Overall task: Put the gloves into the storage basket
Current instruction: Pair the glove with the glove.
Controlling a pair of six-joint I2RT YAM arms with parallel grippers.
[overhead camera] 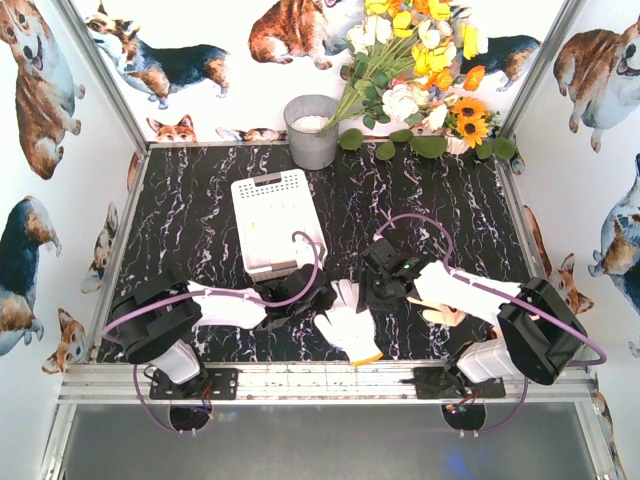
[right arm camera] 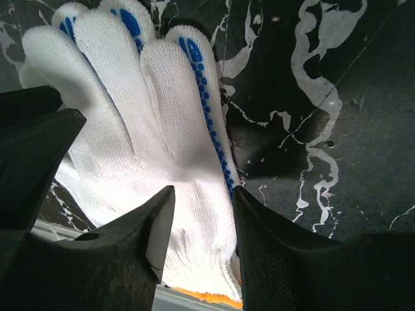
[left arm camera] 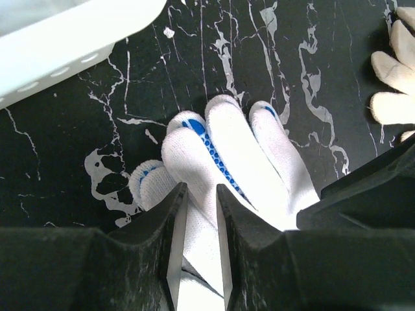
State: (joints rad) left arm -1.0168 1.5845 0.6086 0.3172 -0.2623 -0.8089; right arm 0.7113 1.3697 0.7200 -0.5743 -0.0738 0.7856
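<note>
Orange-cuffed glove (overhead camera: 350, 322) lies flat at the near edge of the surface (overhead camera: 190, 210), midway between the two arms, with its cuff toward that edge. The white storage basket (overhead camera: 265, 265) stands left of the middle, apart from this glove, with bare marble on both its sides. A grey bucket (overhead camera: 312, 130) and flowers (overhead camera: 420, 70) crowd the far edge. The left tool (left arm camera: 201, 191) is nearly closed above the orange-cuffed glove's fingers, with nothing pinched, close to the basket's near end. The right tool (right arm camera: 203, 193) stands half open over the orange-cuffed glove's palm, one finger on each side; whether it touches the knit cannot be told. A beige glove (overhead camera: 437, 318) shows from under the right arm, near the right of the near edge.
</note>
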